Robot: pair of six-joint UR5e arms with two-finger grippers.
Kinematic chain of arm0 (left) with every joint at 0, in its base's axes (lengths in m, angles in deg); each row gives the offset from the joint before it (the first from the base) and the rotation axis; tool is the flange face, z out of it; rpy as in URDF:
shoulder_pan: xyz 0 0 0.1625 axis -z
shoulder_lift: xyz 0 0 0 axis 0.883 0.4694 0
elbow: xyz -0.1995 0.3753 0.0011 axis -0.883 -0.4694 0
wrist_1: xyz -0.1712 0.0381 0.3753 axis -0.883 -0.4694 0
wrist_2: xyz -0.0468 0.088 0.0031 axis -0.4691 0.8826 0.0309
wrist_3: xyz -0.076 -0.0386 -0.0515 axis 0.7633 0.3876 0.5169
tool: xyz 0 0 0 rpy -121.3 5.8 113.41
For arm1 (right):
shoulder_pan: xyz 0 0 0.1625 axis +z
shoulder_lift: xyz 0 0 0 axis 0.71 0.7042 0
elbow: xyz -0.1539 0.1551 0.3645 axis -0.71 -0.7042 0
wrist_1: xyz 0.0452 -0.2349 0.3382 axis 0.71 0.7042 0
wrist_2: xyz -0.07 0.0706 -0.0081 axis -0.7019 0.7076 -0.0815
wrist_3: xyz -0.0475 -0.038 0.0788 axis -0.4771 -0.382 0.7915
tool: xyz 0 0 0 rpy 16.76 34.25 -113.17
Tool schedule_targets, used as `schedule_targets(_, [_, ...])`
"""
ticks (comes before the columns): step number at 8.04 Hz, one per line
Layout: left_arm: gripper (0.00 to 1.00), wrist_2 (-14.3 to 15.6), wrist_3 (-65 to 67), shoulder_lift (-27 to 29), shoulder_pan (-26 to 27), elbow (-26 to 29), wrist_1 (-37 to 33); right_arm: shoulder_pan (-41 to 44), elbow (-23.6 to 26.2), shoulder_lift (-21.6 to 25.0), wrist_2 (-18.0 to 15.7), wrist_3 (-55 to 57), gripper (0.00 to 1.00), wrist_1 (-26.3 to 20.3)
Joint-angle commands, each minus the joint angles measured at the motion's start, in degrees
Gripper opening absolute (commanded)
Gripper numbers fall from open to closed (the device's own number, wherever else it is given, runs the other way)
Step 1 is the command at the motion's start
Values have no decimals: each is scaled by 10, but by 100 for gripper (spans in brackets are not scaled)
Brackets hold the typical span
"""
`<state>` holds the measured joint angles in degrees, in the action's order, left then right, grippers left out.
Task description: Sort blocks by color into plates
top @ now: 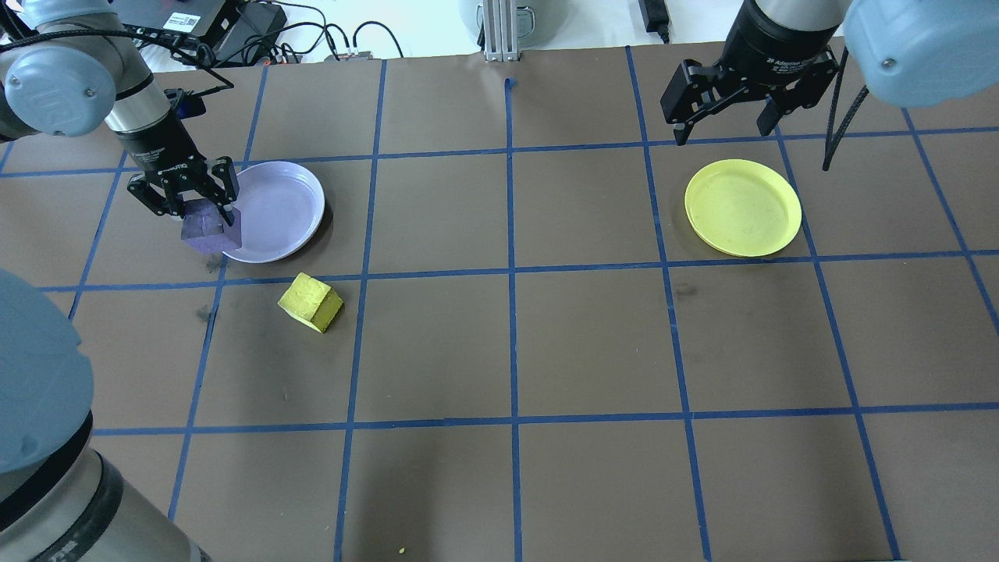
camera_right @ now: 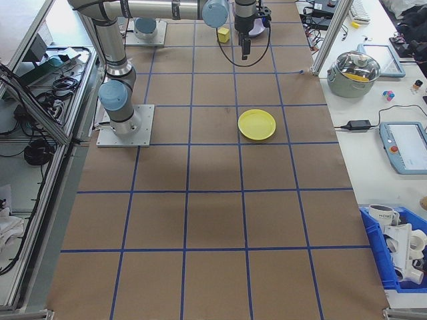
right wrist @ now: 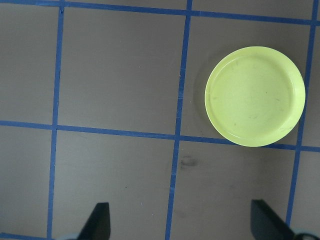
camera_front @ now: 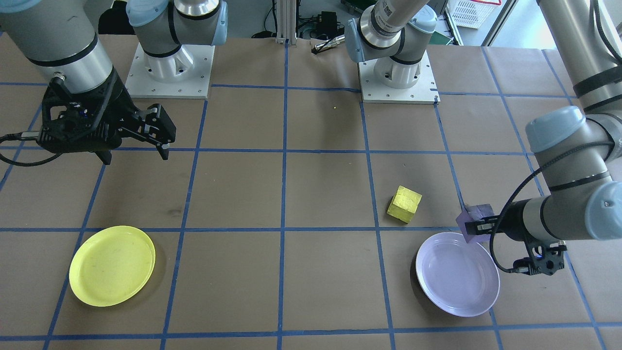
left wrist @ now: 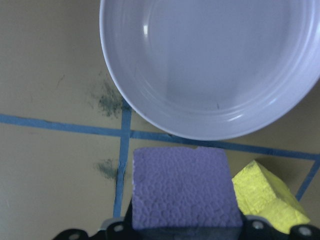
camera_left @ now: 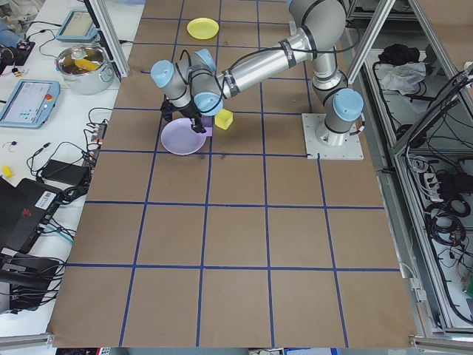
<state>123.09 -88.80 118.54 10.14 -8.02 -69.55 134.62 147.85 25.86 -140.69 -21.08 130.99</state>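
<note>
My left gripper (top: 204,226) is shut on the purple block (top: 211,233), holding it in the air at the near left rim of the lavender plate (top: 277,209). The same purple block (left wrist: 184,187) fills the bottom of the left wrist view, with the lavender plate (left wrist: 210,60) above it. On the table just in front of that plate lies the yellow block (top: 311,301). The yellow plate (top: 743,207) sits on the right side. High beyond it hangs my right gripper (top: 722,129), open, with nothing between its fingers.
Brown paper with blue tape grid lines covers the table (top: 507,351). The two arm bases (camera_front: 170,68) stand on white mounting plates at the table's robot side. A pot, tablets and cables lie off the table's far edge in the side views.
</note>
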Motion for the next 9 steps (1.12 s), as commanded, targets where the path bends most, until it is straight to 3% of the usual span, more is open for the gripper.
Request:
schedule_targets(1, [27, -3, 1, 56, 4, 57, 14, 0, 0, 0, -3, -2, 100, 0])
schedule_targets(3, [27, -2, -7, 71, 16, 57, 39, 0, 0, 0, -4, -2, 100, 0])
schedule_targets(6, [43, -4, -25, 80, 25, 55, 73, 0, 1, 1, -4, -1, 100, -9])
schedule_targets(7, [60, -9, -65, 81, 25, 53, 108, 0, 1, 2, -3, -3, 100, -7])
schedule_targets(8, [86, -12, -76, 85, 26, 53, 129, 0, 1, 0, -3, -2, 100, -3])
schedule_targets(9, [100, -29, -93, 84, 26, 51, 129, 0, 0, -1, 0, -2, 100, -1])
